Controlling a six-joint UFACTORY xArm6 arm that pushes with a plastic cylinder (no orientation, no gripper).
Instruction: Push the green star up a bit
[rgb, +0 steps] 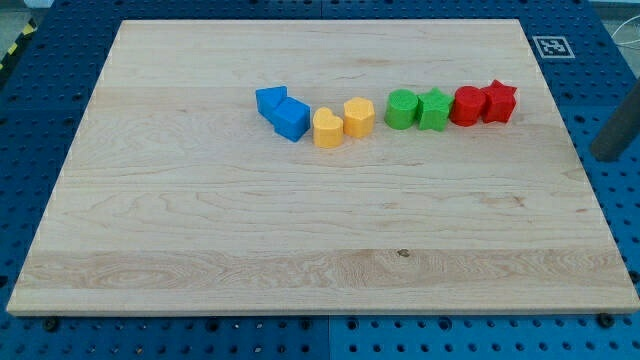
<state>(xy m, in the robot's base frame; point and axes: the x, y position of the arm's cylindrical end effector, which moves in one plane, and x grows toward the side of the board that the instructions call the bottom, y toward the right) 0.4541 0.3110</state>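
Observation:
The green star (434, 109) sits in a row of blocks in the upper middle of the wooden board (300, 230). A green round block (402, 108) touches it on its left, and a red round block (466, 105) touches it on its right. A red star (498, 101) ends the row on the right. My rod enters from the view's right edge. My tip (605, 156) is off the board's right edge, far to the right of the green star and slightly lower in the view. It touches no block.
A yellow hexagon-like block (359, 117) and a yellow heart (327, 128) lie left of the green pair. Two blue blocks (270, 100) (292, 119) sit further left. A marker tag (551, 45) is at the board's top right corner.

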